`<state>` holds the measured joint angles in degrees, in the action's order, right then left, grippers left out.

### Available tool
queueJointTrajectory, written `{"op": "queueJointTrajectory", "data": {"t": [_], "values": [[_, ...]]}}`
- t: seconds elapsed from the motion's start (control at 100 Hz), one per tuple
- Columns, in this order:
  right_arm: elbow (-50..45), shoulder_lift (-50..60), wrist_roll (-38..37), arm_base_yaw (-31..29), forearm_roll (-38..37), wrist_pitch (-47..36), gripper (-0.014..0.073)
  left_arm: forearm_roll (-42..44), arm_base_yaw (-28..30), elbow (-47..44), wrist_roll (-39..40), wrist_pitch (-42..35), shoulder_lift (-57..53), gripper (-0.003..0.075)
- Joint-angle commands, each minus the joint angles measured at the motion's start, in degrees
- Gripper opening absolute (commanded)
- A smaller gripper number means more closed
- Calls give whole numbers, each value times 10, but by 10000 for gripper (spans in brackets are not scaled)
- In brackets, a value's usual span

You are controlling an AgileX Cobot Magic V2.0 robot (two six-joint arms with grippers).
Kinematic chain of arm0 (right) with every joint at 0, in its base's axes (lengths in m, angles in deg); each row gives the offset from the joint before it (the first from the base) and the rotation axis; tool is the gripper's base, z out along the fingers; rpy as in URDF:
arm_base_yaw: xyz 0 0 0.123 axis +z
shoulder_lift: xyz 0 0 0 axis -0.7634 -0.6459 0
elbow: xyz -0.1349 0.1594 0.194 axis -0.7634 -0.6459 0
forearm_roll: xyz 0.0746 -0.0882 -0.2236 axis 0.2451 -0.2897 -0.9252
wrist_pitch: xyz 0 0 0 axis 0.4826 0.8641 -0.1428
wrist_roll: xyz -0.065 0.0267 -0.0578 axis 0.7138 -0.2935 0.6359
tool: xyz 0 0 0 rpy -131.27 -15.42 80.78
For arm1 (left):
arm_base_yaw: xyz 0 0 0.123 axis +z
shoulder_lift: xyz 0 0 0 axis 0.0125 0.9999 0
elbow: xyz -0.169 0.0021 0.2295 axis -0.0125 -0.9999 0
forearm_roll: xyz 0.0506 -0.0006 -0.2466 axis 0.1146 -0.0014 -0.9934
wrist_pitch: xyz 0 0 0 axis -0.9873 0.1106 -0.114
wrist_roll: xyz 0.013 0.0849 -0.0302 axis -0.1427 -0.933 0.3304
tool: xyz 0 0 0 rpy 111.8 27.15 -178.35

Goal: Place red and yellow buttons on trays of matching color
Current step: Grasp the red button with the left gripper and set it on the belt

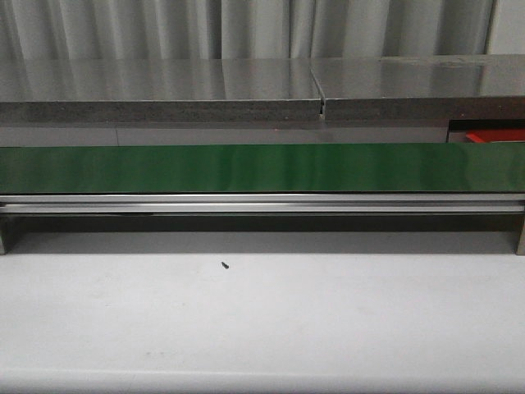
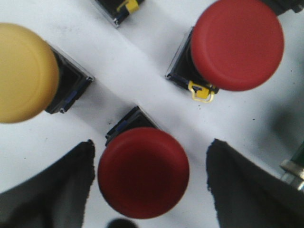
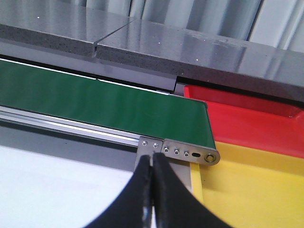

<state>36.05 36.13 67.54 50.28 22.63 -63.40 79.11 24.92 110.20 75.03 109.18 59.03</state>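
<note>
Left fingers (image 2: 151, 185) gape around a red button (image 2: 143, 172) (unseen from front); right fingers (image 3: 153, 190) pressed together, empty.

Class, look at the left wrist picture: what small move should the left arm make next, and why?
Probably lower the left pincer and close it on the nearest red button. Its fingers stand open on either side of that button, not touching it, so it is already lined up for a grasp.

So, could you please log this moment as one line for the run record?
left hand: open, straddling red button | right hand: shut, empty, near red tray and yellow tray | placed: none visible
</note>
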Motion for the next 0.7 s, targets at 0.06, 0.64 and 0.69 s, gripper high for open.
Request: {"op": "queueJointTrajectory", "data": {"t": [0.06,0.64,0.69], "values": [[0,4,1,-3,-5,-50,-62,-6,0,17,1,-24,-25,235],[0,4,1,-3,-5,-50,-62,-16,-17,19,-18,16,-196,-19],[0,4,1,-3,-5,-50,-62,-21,-27,27,-19,16,-209,-19]]}}
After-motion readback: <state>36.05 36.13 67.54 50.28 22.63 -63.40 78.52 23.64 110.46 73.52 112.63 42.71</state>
